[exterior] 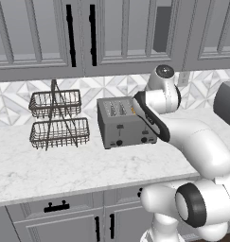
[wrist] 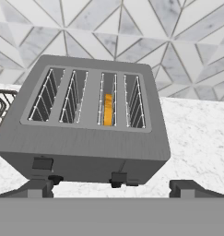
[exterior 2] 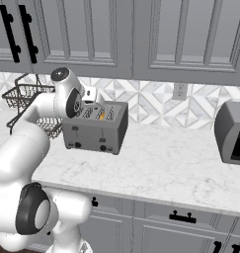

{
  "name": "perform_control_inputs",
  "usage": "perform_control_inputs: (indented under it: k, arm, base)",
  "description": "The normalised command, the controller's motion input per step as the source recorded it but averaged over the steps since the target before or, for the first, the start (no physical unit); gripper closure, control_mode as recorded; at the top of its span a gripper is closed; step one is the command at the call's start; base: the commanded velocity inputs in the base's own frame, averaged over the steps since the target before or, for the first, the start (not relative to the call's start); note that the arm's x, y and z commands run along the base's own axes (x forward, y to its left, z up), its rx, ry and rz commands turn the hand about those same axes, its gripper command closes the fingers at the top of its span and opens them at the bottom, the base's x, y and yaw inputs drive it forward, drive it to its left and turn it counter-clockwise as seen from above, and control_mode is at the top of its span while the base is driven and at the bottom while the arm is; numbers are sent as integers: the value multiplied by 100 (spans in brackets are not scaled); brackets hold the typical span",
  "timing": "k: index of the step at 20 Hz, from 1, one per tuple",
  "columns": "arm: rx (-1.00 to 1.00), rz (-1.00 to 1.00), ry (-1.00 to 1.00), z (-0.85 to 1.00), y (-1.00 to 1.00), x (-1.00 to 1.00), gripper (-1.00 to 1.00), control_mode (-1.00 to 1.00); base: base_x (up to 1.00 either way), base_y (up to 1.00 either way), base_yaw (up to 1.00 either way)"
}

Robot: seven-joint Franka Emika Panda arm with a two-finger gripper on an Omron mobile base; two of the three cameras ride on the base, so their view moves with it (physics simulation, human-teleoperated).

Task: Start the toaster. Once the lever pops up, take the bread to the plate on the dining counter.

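Toaster (wrist: pixel 92 124) faces me, long axis left-right, claw (wrist: pixel 111 188) spread wide, holding nothing.
I see the bread (wrist: pixel 108 109) edge-up in its third slot; marble worktop (exterior: pixel 64 165), tiled wall (exterior 2: pixel 156 104) behind.

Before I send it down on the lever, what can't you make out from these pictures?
- Toaster right end: the arm covers it in the left base view.
- Bread: sunk in its slot in the hand view, only a thin golden edge shows.
- Grey appliance: cut by the right edge of the right base view.
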Motion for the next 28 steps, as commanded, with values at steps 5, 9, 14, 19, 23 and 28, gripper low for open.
perform_control_inputs:
  k: [5,9,14,19,23,28]
  arm:
    - [0,0,0,0,0,0,-100,-100]
    - [0,0,0,0,0,0,-100,-100]
    - [0,0,0,0,0,0,-100,-100]
    - [0,0,0,0,0,0,-100,-100]
    - [0,0,0,0,0,0,-100,-100]
    - [0,0,0,0,0,0,-100,-100]
  base:
    - [0,0,0]
    - [0,0,0]
    - [0,0,0]
    - [0,0,0]
    - [0,0,0]
    - [0,0,0]
